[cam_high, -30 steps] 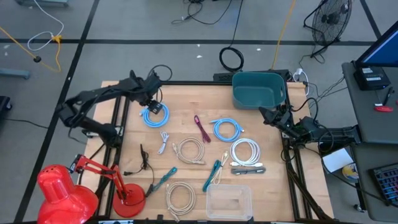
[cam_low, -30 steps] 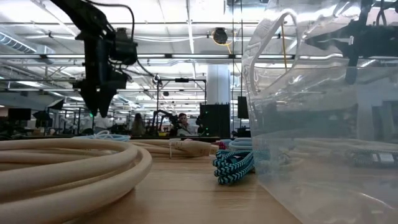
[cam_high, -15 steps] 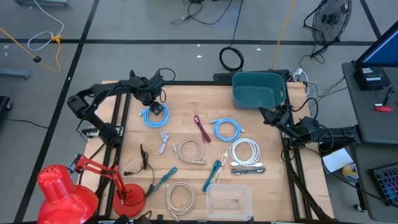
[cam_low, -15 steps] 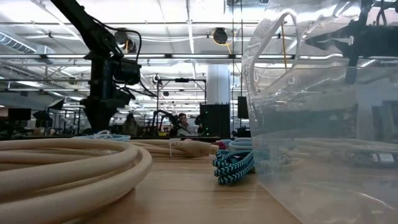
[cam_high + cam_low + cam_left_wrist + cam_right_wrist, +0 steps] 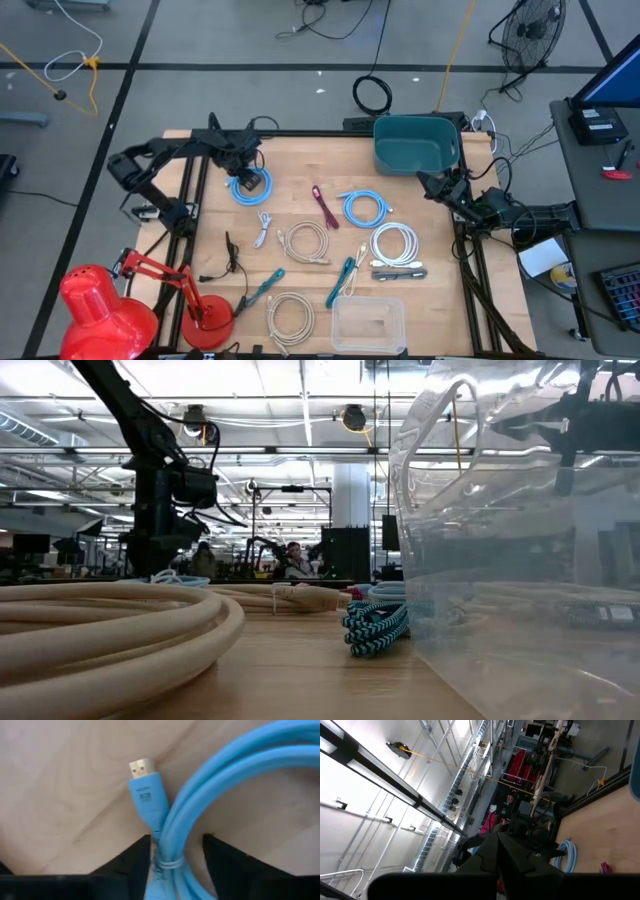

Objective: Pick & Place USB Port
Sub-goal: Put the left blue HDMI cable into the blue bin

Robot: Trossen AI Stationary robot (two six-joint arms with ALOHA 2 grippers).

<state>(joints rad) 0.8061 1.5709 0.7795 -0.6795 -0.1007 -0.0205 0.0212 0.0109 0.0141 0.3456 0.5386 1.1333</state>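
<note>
Place: large industrial robotics lab or workshop hall.
Ceiling: high, with strip lights (image 5: 300, 405), exposed pipes and beams.
Floor: grey concrete (image 5: 200, 30), loose cables lying across it.
Workstation: wooden table (image 5: 300, 270) in a black metal frame, coiled cables on top.
Nearby: floor fan (image 5: 530, 35), red lamp (image 5: 95, 305), side desk with monitor (image 5: 612, 85).
Background: more rigs and seated people (image 5: 292, 558) far off.

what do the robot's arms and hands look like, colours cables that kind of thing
Both arms are dark, near black, built of slim jointed links, with thin black cables looping along them. The left hand ends in two flat, matte black fingers with angular, tapered tips. The right hand looks like the same dark build. No markings are readable.
</note>
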